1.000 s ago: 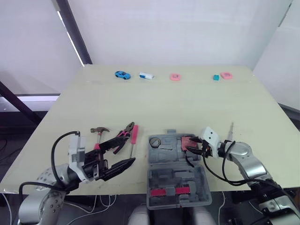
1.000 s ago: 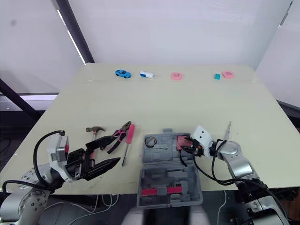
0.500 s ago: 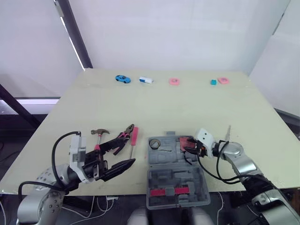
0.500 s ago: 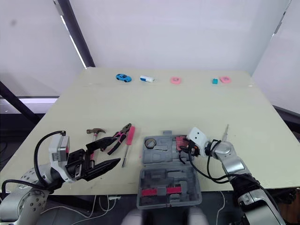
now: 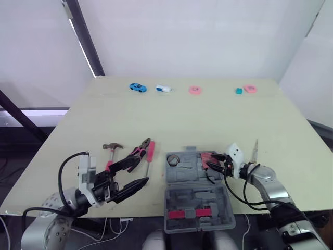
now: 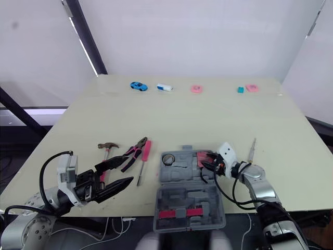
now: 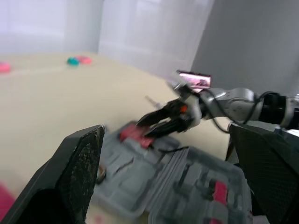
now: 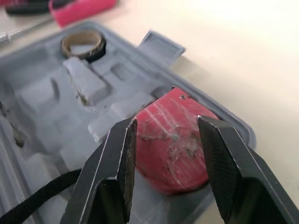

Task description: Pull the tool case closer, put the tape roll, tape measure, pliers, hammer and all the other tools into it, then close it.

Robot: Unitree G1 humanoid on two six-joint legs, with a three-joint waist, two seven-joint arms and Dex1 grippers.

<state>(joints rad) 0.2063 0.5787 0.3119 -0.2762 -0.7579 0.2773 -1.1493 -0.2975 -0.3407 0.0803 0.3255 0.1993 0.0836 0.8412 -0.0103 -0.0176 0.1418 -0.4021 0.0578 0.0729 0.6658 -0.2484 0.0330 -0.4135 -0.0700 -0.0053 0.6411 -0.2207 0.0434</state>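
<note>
The grey tool case (image 5: 167, 202) lies open at the near edge of the table (image 5: 182, 120), centre-right. Its nearer half, holding a pink item, overhangs the table's near edge, so I judge the pulling-in step complete. To the near left, the left gripper (image 5: 141, 170) hovers above the table with its fingers spread wide and empty. It points toward the loose tools, which suggests it is staged for the next pick. The right gripper (image 8: 166, 123) is at the far right corner of the case's far half. Its two fingers (image 8: 119, 163) stand apart, one on either side of the red tape measure (image 8: 170, 140), and no firm grip is evident. The tape measure sits in its moulded recess, so this reads as a placement at the point of release. The tape roll (image 8: 83, 43) already sits in the far left recess of the same half. Just left of the case, on the table, lie a pink-handled screwdriver (image 5: 148, 154), the pliers (image 5: 138, 151) and, further left, the hammer (image 5: 111, 148), all outstanding. A slim metal-shafted tool (image 5: 255, 147) lies right of the case, also unpacked. Along the far edge sit a blue toy car (image 5: 137, 87), a white-and-blue item (image 5: 163, 88), a pink ring (image 5: 194, 90), a teal block (image 5: 239, 90) and another pink piece (image 5: 250, 88), well apart from the work.
</note>
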